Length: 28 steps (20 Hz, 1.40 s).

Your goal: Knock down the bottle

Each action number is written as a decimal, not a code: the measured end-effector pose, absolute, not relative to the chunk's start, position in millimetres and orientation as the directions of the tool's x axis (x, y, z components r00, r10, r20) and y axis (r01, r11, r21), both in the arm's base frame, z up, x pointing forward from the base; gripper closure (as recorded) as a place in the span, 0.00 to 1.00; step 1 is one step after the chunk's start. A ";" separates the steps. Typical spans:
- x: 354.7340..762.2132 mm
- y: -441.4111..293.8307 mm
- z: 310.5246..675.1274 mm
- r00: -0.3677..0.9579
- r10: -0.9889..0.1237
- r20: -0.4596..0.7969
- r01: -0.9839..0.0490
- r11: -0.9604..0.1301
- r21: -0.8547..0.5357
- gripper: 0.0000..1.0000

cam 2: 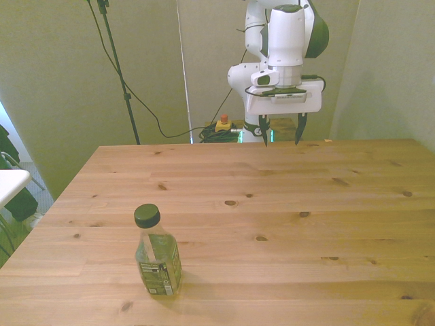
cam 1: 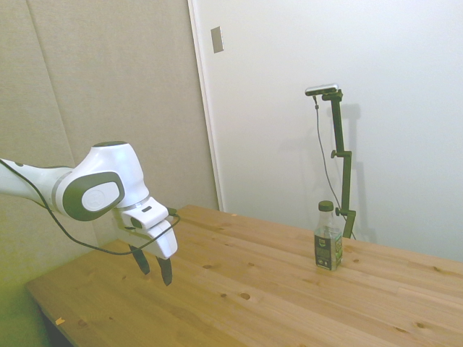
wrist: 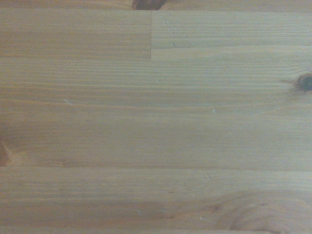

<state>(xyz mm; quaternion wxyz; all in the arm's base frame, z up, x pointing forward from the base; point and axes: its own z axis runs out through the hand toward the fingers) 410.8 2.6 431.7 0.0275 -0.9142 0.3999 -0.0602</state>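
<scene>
Bottle (cam 2: pixel 158 252) first: it stands straight up on the table (cam 2: pixel 285 204), near the edge that is far from my base, toward the front view's left. Its dark green cap is on and nothing touches it. It is small and light-looking, so I think a soft push near the top would tip it.

My jaws (cam 2: pixel 280 133) hang in the air above the other end of the table, well apart from the bottle. They point down and are spread wide, with nothing between them. I think that is fine, because I do not need to grab anything. I only need to bump it.

My wrist camera shows just bare wood (wrist: pixel 156 117), since I am over a part with nothing on it.

The job is not started yet. Next I would need to go across and down, low enough to meet the bottle from the side.
</scene>
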 end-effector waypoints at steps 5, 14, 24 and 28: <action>400.0 -7.0 421.7 0.666 -0.737 0.111 -0.735 -0.675 -0.073 1.00; 432.0 -119.6 477.6 0.514 -0.835 0.198 -0.829 -0.543 -0.138 1.00; 537.4 -207.7 479.5 0.432 -0.873 0.225 -0.858 -0.475 -0.197 1.00; 577.3 -232.3 483.2 0.379 -0.894 0.241 -0.873 -0.431 -0.227 1.00</action>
